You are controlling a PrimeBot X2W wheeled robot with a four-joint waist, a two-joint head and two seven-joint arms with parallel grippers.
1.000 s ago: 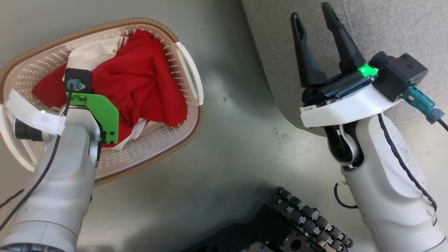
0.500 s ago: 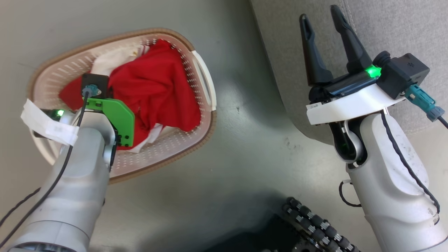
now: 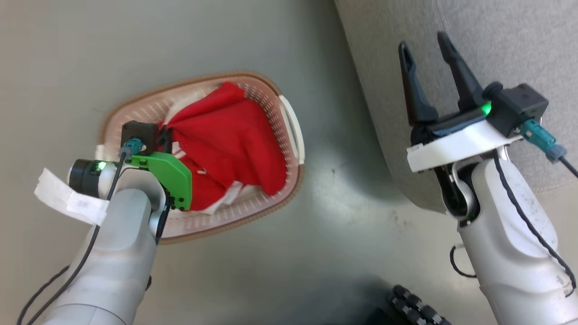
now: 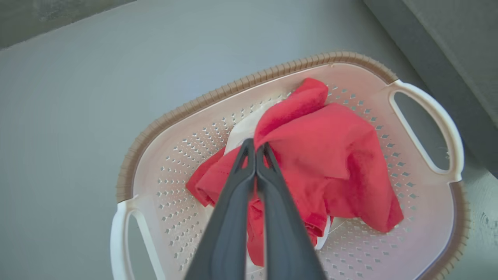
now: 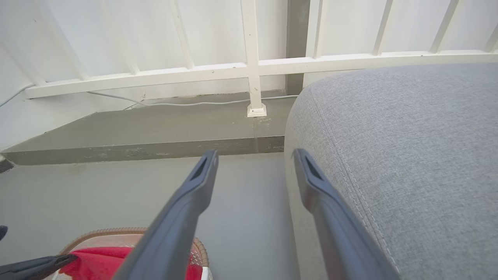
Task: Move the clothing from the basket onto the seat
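Lengthwise in the basket point(image 4: 186, 109), red white-trimmed clothing point(image 4: 330, 155) is drawn to a peak and pinched by the closed left gripper point(image 4: 255, 147); the right gripper point(image 3: 422, 43) is held open, empty, at the seat point(image 3: 496, 40)

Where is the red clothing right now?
In the head view, the red clothing sits left of centre, inside the basket, pinched by the left tool, with the seat off to its right.
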